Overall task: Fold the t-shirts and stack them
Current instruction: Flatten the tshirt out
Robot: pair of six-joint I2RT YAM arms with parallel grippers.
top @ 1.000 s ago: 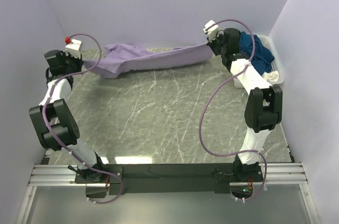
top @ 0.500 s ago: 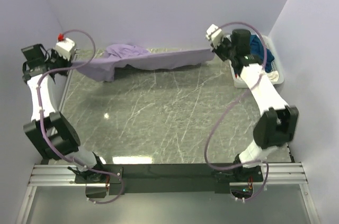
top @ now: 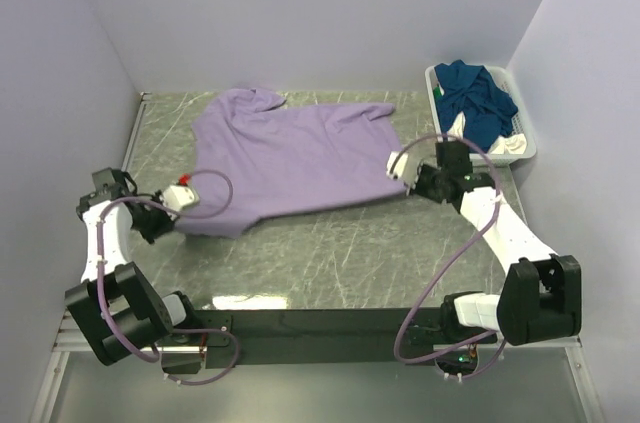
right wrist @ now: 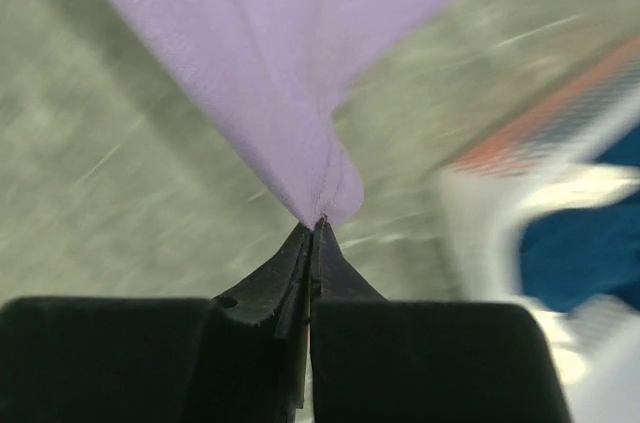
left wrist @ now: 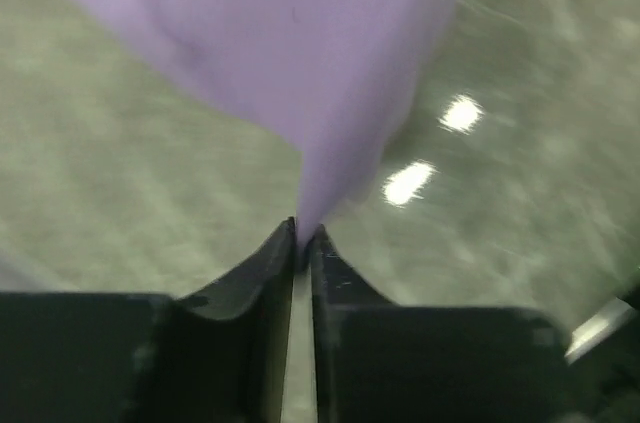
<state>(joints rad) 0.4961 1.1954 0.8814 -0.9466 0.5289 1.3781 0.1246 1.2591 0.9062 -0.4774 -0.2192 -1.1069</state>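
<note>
The lilac t-shirt [top: 290, 158] lies spread out flat across the far middle of the table. My left gripper [top: 180, 215] is starting to open on its near left corner, seen between the jaws in the left wrist view [left wrist: 300, 235]. My right gripper [top: 398, 171] is shut on its near right corner, seen pinched in the right wrist view [right wrist: 318, 223]. A dark teal-blue t-shirt [top: 478, 103] and a bit of white cloth [top: 510, 143] lie bunched in the basket. The teal cloth also shows blurred in the right wrist view [right wrist: 580, 253].
A white slatted basket [top: 527, 151] stands at the far right corner, close behind my right arm. Lilac walls close in the table on the left, back and right. The marbled grey table [top: 330, 253] is bare in front of the shirt.
Both grippers have come down and toward the near edge, pulling the lilac shirt from a stretched, hanging band at the back into a flat spread on the table.
</note>
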